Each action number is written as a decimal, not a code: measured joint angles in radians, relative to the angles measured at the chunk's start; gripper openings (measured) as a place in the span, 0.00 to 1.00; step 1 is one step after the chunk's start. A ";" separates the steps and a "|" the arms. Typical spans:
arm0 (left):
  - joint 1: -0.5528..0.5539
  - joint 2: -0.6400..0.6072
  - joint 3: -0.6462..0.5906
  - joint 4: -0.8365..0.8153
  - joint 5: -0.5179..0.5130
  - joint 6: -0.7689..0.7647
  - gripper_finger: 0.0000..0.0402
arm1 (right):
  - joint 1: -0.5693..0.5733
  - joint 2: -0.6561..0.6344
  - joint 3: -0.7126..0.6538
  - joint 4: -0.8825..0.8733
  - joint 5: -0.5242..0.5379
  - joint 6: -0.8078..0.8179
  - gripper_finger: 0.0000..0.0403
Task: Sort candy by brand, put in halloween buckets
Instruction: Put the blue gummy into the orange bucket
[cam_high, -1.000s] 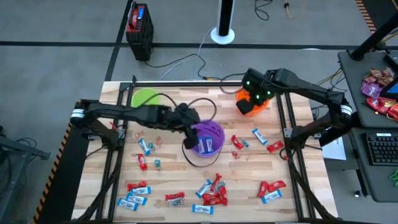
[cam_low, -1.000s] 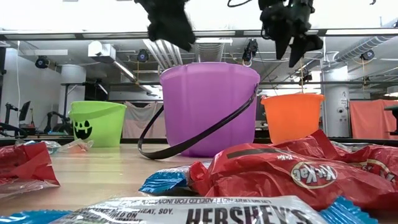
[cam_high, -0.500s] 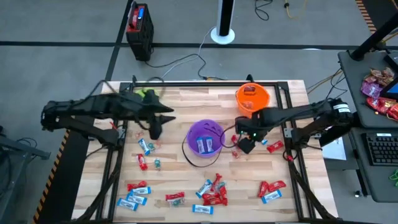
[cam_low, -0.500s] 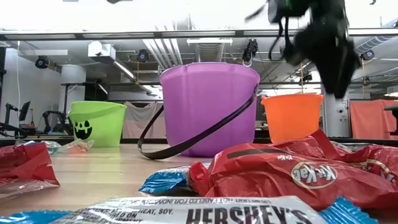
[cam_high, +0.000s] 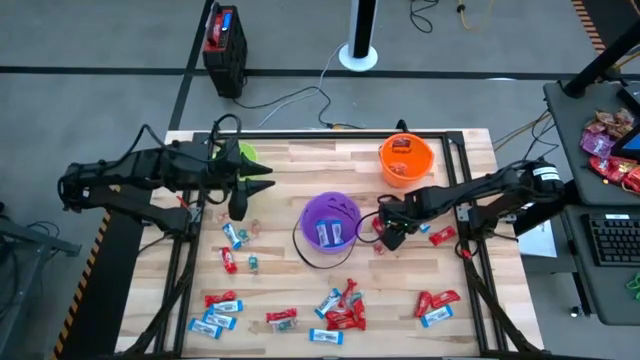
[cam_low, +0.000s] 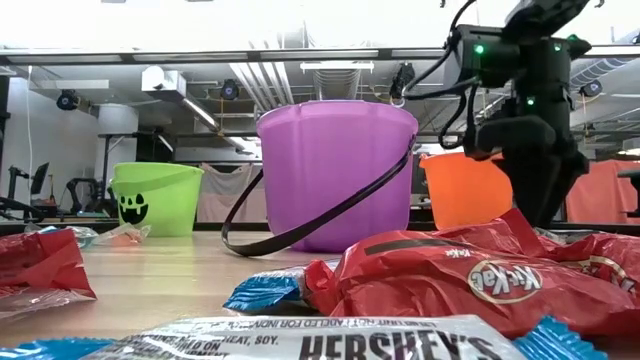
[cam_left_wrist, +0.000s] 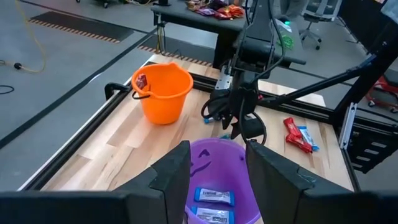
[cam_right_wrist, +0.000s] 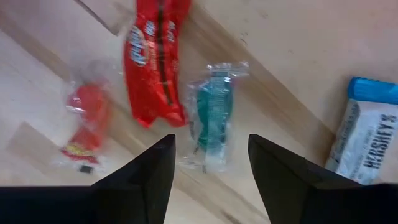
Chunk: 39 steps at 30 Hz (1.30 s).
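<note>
Three buckets stand on the wooden table: lime green, partly under my left arm, purple with blue-white candy inside, and orange holding a red piece. Wrapped candy lies scattered along the near half. My right gripper is open and low, just right of the purple bucket. Its fingers stand on either side of a teal clear-wrapped piece, beside a red KitKat and a blue-white Hershey's. My left gripper is open and empty, between the green and purple buckets.
Black frame rails run around the table edges. A black and red box and a white post base stand on the floor beyond the far edge. A desk with candy bags and a keyboard is to the right.
My left gripper has swung from above the purple bucket toward the table's left, ending near the green bucket. My right gripper has left the orange bucket, moved toward the near edge and come down over the candy right of the purple bucket.
</note>
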 joint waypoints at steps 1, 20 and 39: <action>0.000 0.004 0.000 0.000 0.000 0.000 0.35 | 0.000 0.003 -0.006 0.008 0.001 -0.001 0.46; 0.000 0.044 0.000 -0.106 0.000 -0.023 0.35 | 0.000 -0.038 0.045 -0.042 -0.061 -0.019 0.04; -0.001 0.047 -0.065 -0.444 0.016 -0.437 0.35 | -0.226 -0.070 0.645 -0.221 0.052 -0.298 0.04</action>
